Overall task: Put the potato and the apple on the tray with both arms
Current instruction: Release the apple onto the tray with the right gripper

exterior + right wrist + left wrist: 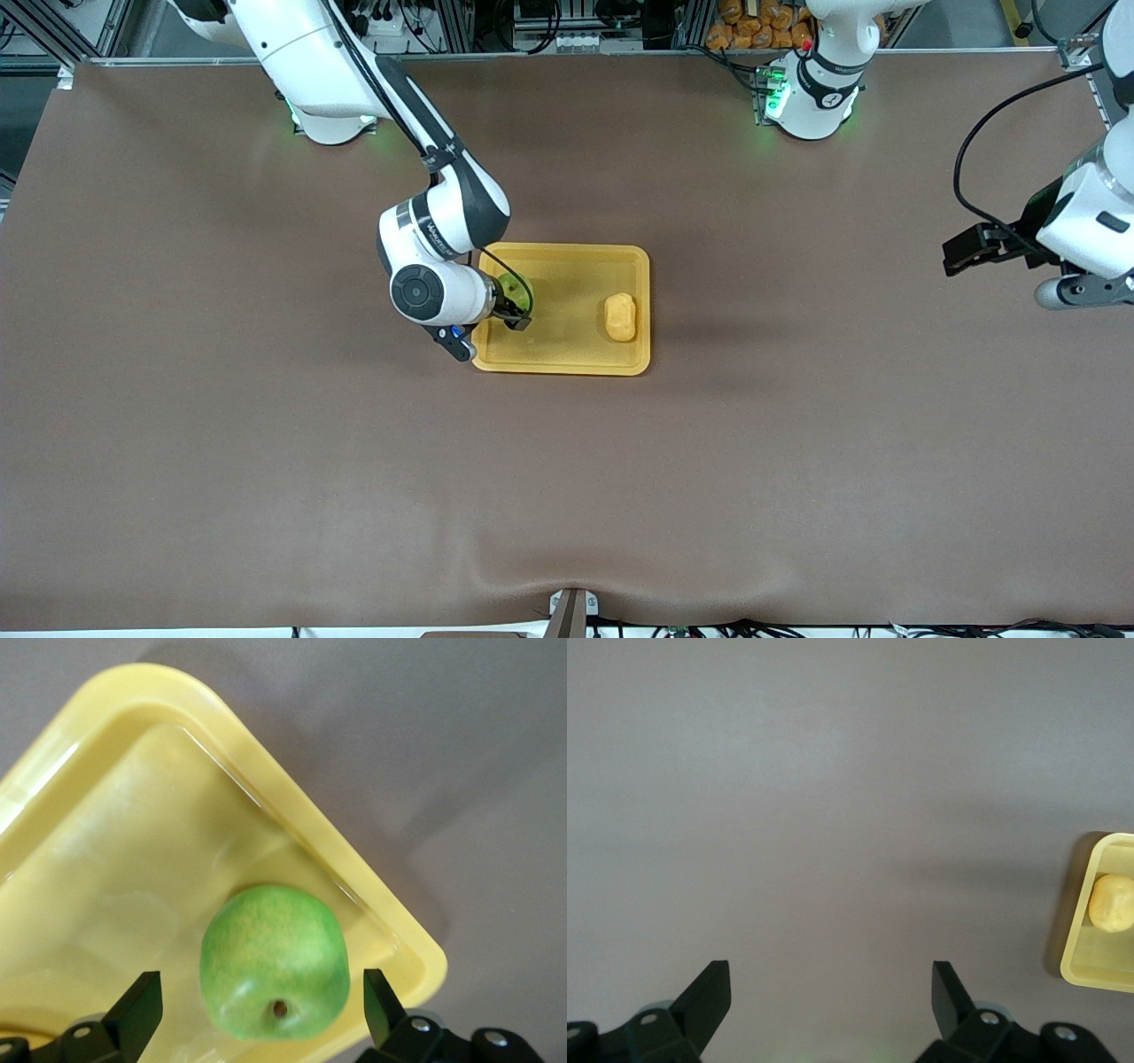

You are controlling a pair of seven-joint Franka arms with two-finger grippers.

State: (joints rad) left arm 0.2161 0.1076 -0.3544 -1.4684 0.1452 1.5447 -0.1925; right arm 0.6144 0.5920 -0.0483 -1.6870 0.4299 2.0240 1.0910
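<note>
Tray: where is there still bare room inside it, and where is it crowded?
The middle of the tray is bare, between the apple and the potato. It is crowded at the end toward the right arm, where the right gripper sits with open jaws around the apple in a corner. The left gripper waits open over bare table.

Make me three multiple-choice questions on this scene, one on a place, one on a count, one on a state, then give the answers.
1. Where is the potato?
A. in the tray, toward the left arm's end
B. on the bare table
C. in a gripper

2. How many items lie in the tray?
A. one
B. two
C. three

3. How do the right gripper's jaws stand?
A. shut on the apple
B. open, either side of the apple
C. shut on the potato

Answers: 1 A, the front view shows it there. 2 B, apple and potato. 3 B, the right wrist view shows gaps on both sides.
</note>
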